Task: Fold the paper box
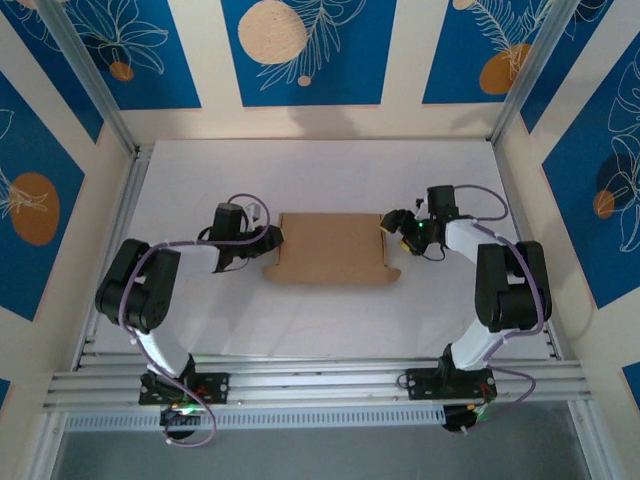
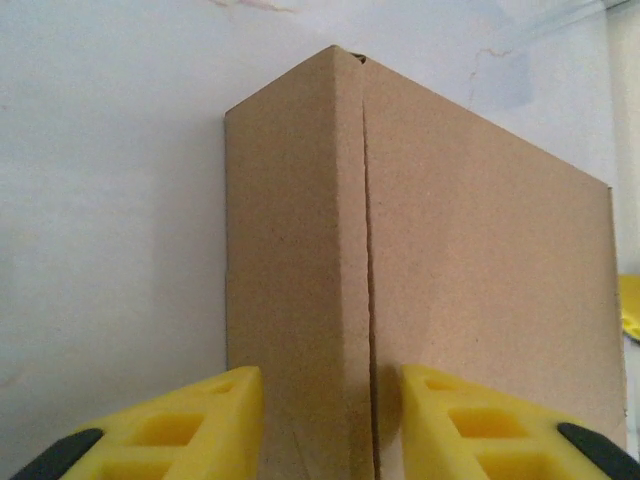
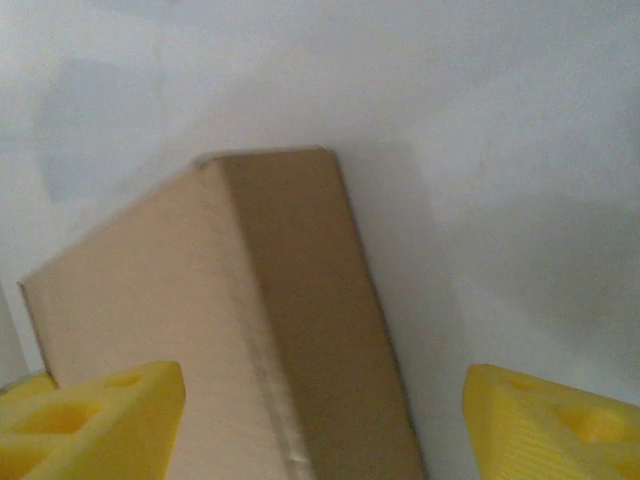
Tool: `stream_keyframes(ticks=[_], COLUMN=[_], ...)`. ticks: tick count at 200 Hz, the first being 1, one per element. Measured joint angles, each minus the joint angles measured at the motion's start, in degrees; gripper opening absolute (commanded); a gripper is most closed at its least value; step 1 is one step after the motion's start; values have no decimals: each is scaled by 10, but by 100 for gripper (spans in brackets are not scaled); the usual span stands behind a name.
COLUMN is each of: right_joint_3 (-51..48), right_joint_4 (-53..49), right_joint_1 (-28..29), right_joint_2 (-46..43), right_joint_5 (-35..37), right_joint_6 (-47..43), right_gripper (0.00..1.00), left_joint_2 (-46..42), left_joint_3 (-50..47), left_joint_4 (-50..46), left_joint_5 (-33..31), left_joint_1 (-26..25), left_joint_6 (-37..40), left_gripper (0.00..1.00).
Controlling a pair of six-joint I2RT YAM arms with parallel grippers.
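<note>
Nearest the lens, the left gripper (image 2: 330,390) has its jaws set narrow, straddling the folded end ridge of the paper box (image 2: 480,280); whether they actually pinch it I cannot tell. On the right gripper (image 3: 325,385) the jaws stand wide around the box's other end, apparently clear of it. The box lies mid-worktop (image 1: 330,170), between the 2 arms. It looks light, stiff across panels, weak at creases, and likely to slide on the smooth surface. Best held at the end walls, from both sides at once
</note>
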Motion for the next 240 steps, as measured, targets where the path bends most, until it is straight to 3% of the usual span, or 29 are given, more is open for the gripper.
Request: stream_keyframes(ticks=[50, 109, 171, 240], right_joint_3=[-29, -17, -10, -41], right_joint_4=[52, 51, 72, 170], right_joint_1=[2, 10, 0, 25], right_joint_2=[27, 47, 67, 52], right_joint_5=[-78, -106, -160, -243], right_joint_6=[12, 12, 45, 115], right_gripper=[83, 83, 83, 82], left_joint_2=[7, 21, 36, 47], left_joint_3=[-2, -2, -2, -2], left_joint_4=[18, 43, 70, 104], left_joint_5=[18, 42, 64, 50], left_joint_1=[9, 20, 29, 54], left_joint_6=[-12, -28, -43, -53], left_gripper=[24, 13, 10, 10])
